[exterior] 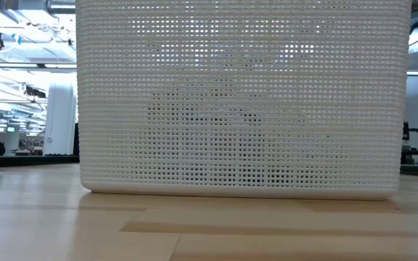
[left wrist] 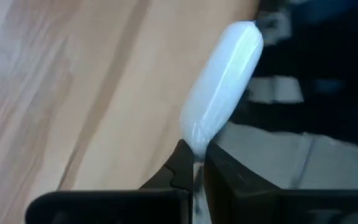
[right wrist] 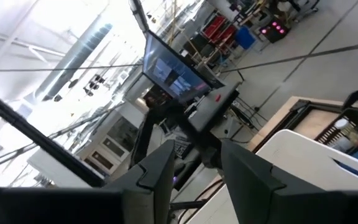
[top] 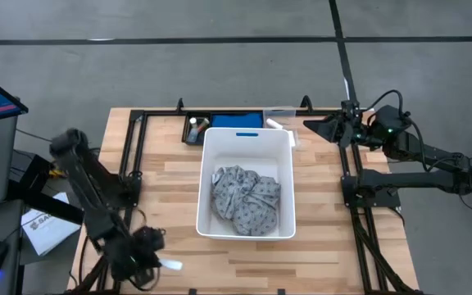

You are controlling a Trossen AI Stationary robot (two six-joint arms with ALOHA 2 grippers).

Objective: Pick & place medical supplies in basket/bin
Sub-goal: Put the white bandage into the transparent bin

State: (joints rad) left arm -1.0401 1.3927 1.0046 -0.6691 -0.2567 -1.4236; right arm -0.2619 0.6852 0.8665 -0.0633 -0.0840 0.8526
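A white basket (top: 247,184) stands mid-table, and its perforated wall (exterior: 238,101) fills the low view. Crumpled grey speckled fabric (top: 244,201) lies on its floor. At the table's near left corner my left gripper (top: 159,262) is shut on a white cylinder roll (top: 171,264), which shows large in the left wrist view (left wrist: 222,87). My right gripper (top: 318,125) hangs raised over the far right of the table. It is open (right wrist: 194,165) with nothing between its fingers, which point about level toward the left. Another white roll (top: 275,124) lies on the table behind the basket. My left gripper pinches the roll by one tapered end (left wrist: 194,142) between its two fingertips (left wrist: 180,163). The rest of the roll sticks out beyond the fingers, in line with them. The roll is lifted clear of the wooden table top.
A small black tray (top: 195,129) and a blue flat thing (top: 238,120) sit at the far edge behind the basket. Black frame rails (top: 131,156) run along both sides of the table. Bare wood lies between the left gripper and the basket's near wall.
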